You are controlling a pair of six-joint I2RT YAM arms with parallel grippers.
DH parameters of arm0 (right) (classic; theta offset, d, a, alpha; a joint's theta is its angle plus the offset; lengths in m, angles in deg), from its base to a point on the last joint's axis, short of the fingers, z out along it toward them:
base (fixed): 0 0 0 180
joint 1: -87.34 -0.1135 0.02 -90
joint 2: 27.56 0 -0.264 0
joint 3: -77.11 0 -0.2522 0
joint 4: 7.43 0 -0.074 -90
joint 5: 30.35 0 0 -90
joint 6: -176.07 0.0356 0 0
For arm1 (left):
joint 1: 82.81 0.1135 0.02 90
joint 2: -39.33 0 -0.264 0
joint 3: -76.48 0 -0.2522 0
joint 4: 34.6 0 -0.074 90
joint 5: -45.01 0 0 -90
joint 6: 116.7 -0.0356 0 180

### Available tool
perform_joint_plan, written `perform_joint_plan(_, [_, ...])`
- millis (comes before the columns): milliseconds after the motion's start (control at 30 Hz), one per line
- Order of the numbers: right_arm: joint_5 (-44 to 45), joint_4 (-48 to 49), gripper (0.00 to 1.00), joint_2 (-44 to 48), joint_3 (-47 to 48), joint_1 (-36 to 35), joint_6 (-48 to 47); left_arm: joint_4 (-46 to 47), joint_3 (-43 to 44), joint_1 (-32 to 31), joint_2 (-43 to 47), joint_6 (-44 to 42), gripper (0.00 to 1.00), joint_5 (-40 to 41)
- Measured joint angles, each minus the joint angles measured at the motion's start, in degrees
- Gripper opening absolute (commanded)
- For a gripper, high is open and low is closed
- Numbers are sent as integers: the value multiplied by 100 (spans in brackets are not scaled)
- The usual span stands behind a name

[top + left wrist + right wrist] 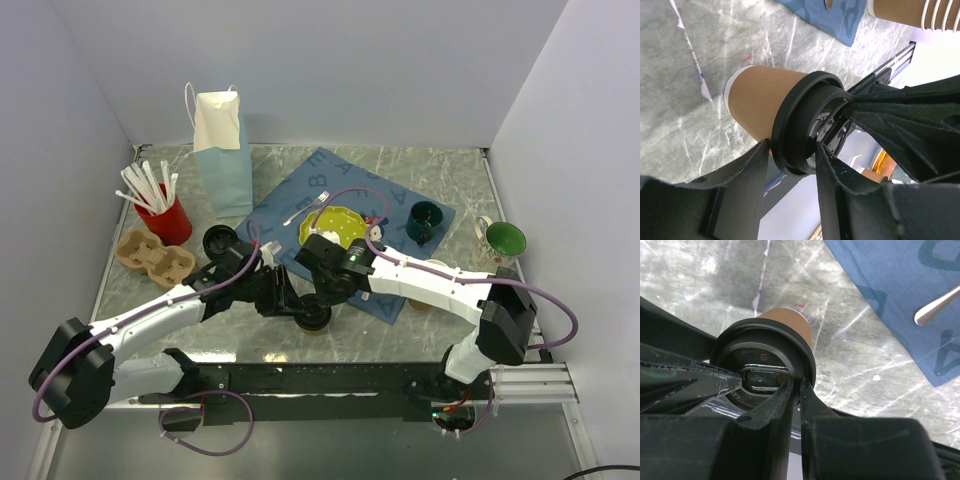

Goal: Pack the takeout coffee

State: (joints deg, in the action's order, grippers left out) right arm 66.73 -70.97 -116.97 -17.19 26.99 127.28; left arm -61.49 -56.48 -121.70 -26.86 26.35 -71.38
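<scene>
The takeout coffee (pixel 314 318), a tan paper cup with a black lid, stands on the marble table near the front edge, between both arms. My left gripper (pixel 296 306) reaches it from the left. In the left wrist view the left gripper (pixel 790 152) is part open across the rim of the lid (pixel 795 120), above the cup's wall (pixel 757 97). My right gripper (pixel 326 296) comes from the right. In the right wrist view it (pixel 796 384) pinches the lid's rim (pixel 807 357), and the cup's side (pixel 790 320) shows beyond.
A white and blue paper bag (pixel 222 150) stands at the back left. A red cup of straws (pixel 172 220), a cardboard carrier (pixel 155 256) and a loose black lid (pixel 219 241) lie left. The blue cloth (pixel 290 195) holds a yellow plate (pixel 338 224) and a dark mug (pixel 423 222). A stack of cups (pixel 910 12) lies right.
</scene>
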Motion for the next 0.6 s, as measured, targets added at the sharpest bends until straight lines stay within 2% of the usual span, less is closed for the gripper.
perform_joint_plan(133, [-160,-114,27,61,-2,94,-17,50,11,-203,-17,136,44,166])
perform_joint_plan(333, [-507,-52,35,365,-177,236,-15,103,39,-413,-33,284,45,372])
perform_joint_plan(600, [-1027,413,30,656,-588,278,24,140,48,-533,-46,426,44,494])
